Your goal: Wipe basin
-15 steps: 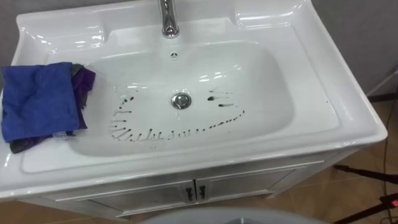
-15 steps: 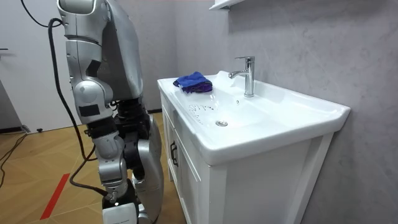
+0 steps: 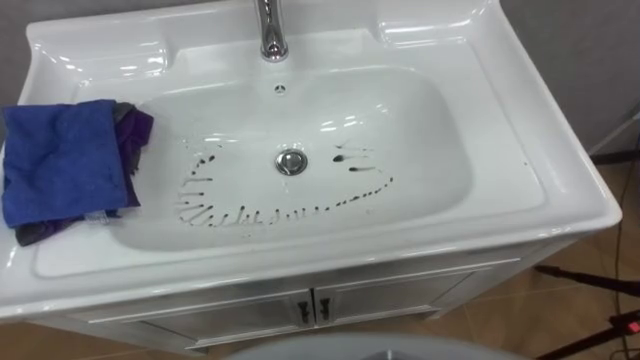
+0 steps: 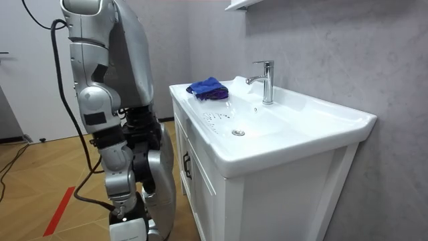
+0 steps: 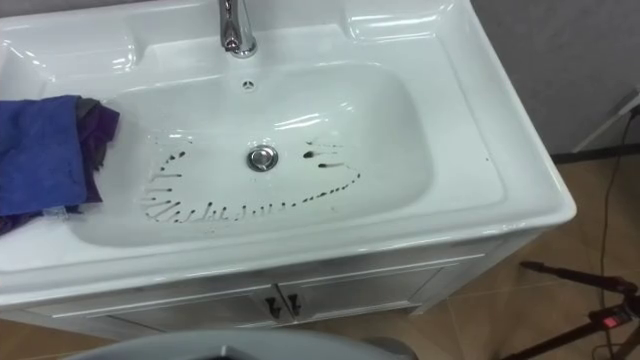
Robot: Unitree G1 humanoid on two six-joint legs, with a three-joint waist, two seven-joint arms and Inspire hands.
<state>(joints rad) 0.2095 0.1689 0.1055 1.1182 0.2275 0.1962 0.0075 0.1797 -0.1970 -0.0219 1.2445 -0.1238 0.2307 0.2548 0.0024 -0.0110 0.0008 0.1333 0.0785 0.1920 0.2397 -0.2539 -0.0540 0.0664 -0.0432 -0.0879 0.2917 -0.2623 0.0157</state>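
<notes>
"Where's the blue cloth [image 3: 65,160]?"
"On the left rim of the basin [image 3: 500,120], beside the black marks [image 3: 280,212]."
"The robot's right hand [image 4: 142,130]?"
"By its waist, I think. I can't tell if it's open."

The tap [image 5: 234,30] runs off the top edge, the blue cloth [image 5: 40,150] off the left.
</notes>
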